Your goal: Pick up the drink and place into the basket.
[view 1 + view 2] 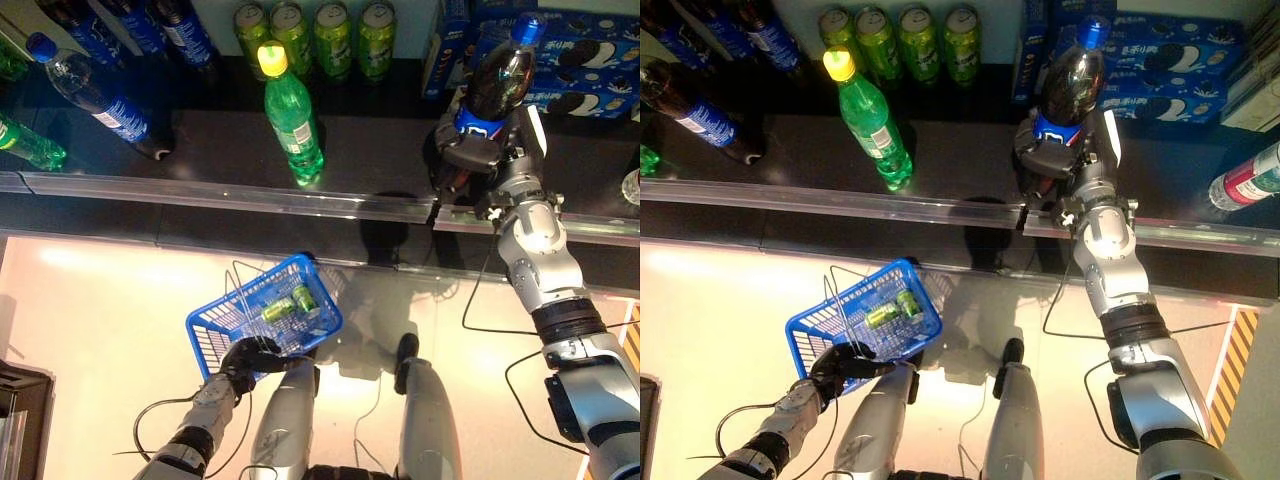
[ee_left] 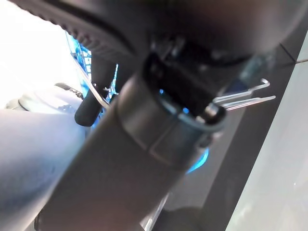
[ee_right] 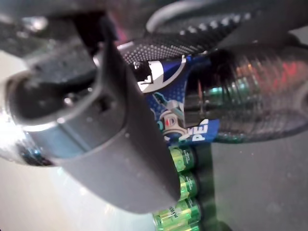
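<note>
My right hand [image 1: 468, 146] is shut on a dark cola bottle [image 1: 500, 75] with a blue cap and blue label, over the dark shelf [image 1: 380, 160] at the right. The right wrist view shows the bottle [image 3: 231, 96] held between my fingers [image 3: 226, 38] and thumb. My left hand [image 1: 252, 357] is shut on the thin wire handles of the blue basket [image 1: 215, 340], which hangs low at the left above the floor. Green cans [image 1: 291, 304] lie inside the basket. The right eye view shows the same bottle [image 1: 1070, 80] and basket [image 1: 815, 335].
A green bottle with a yellow cap [image 1: 291, 115] stands mid-shelf. Green cans [image 1: 315, 38] line the back. Blue-labelled bottles [image 1: 95, 95] lie at the left, blue biscuit boxes [image 1: 585, 60] at the right. A clear rail [image 1: 230, 195] runs along the shelf front.
</note>
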{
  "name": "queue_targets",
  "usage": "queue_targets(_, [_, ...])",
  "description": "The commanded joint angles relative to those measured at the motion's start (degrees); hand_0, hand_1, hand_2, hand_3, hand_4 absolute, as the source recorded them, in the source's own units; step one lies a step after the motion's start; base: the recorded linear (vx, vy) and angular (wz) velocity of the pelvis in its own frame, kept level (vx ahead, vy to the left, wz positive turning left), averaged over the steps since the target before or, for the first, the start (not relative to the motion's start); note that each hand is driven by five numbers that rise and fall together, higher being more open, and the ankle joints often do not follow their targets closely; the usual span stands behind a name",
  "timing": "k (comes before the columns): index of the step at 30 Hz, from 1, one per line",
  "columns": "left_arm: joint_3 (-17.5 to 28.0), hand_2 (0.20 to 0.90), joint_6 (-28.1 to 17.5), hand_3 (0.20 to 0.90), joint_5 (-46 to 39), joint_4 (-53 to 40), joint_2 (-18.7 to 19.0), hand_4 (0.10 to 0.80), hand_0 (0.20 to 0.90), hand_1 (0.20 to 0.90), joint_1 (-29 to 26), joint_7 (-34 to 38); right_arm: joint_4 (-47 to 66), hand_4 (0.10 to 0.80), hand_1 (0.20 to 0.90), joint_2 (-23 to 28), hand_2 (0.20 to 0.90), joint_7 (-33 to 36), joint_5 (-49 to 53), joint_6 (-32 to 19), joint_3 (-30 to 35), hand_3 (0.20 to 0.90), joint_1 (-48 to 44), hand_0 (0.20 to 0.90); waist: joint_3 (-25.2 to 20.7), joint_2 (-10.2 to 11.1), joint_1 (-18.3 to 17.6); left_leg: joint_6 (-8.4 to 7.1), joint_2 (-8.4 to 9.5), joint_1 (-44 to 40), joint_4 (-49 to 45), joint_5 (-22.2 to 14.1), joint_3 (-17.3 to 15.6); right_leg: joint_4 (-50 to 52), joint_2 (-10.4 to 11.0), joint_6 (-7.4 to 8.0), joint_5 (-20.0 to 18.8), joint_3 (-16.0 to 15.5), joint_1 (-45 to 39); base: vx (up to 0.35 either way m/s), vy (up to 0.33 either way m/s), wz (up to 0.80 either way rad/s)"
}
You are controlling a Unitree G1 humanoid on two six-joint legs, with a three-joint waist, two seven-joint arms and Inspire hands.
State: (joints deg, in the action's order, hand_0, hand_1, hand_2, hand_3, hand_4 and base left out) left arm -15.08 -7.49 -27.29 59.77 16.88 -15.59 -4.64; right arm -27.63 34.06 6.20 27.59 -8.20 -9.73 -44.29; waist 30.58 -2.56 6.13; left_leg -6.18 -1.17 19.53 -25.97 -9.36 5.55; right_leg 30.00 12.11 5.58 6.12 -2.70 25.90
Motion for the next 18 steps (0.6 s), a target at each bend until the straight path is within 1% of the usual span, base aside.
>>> queue_targets(1, [-1.5, 0.300, -1.9, 0.200, -0.4, -1.9, 4.7, 0.100, 0.300, 0.300, 5.0, -2.0, 7.3, 0.100, 0.300, 2.1, 0.300, 1.5, -0.3, -8.6, 1.5, 0.200, -7.3, 0.300, -3.0, 1.1, 0.2, 3.53, -0.06, 1.1, 0.9, 3.5, 0.2, -3.2, 2.0, -1.12, -1.2, -0.4, -5.2, 0.000, 0.000, 0.00])
queue_targets(5, [-0.7, 0.300, -2.3, 0.200, -0.5, -1.7, 4.8, 0.100, 0.300, 0.300, 5.9, -2.5, 10.8, 0.100, 0.300, 1.3, 0.300, 1.3, -1.7, -9.0, 2.2, 0.200, -5.0, 0.300, -4.6, 1.6, -0.3, 3.42, -0.24, -1.8, 5.4, 4.9, 0.2, -7.8, 1.2, -0.80, -2.3, -0.2, -7.5, 0.009, 0.001, -0.01])
queue_targets(10, [1.0, 0.300, -3.1, 0.200, 0.0, -1.0, 4.1, 0.100, 0.300, 0.300, 7.4, -2.1, 15.4, 0.100, 0.300, 0.7, 0.300, 0.2, -3.2, -9.1, 2.2, 0.200, -1.2, 0.300, -8.5, 2.6, -0.9, 2.51, -1.45, -7.3, 15.5, 8.2, -1.8, -18.2, 0.3, 0.11, -5.5, -1.5, -12.9, 0.042, 0.000, -0.06])
queue_targets(13, [1.9, 0.300, -3.2, 0.200, 0.6, -0.6, 3.9, 0.100, 0.300, 0.300, 7.9, -1.8, 17.4, 0.100, 0.300, 0.5, 0.300, -0.8, -2.9, -9.3, 2.5, 0.200, 0.6, 0.300, -10.1, 2.9, -1.1, 2.22, -1.96, -9.8, 19.7, 9.5, -2.4, -21.6, -0.1, 0.50, -6.7, -2.0, -15.4, 0.040, -0.008, 0.00])
queue_targets(18, [4.6, 0.300, -3.5, 0.200, 3.1, 1.5, 3.4, 0.100, 0.300, 0.300, 10.0, -2.0, 23.7, 0.100, 0.300, -1.2, 0.300, -2.8, -3.1, -8.7, 3.1, 0.200, 6.1, 0.300, -15.1, 3.7, -1.4, 1.39, -3.23, -15.3, 28.3, 12.4, -4.5, -29.2, -0.9, 1.34, -9.2, -3.4, -21.2, 0.073, -0.012, -0.01])
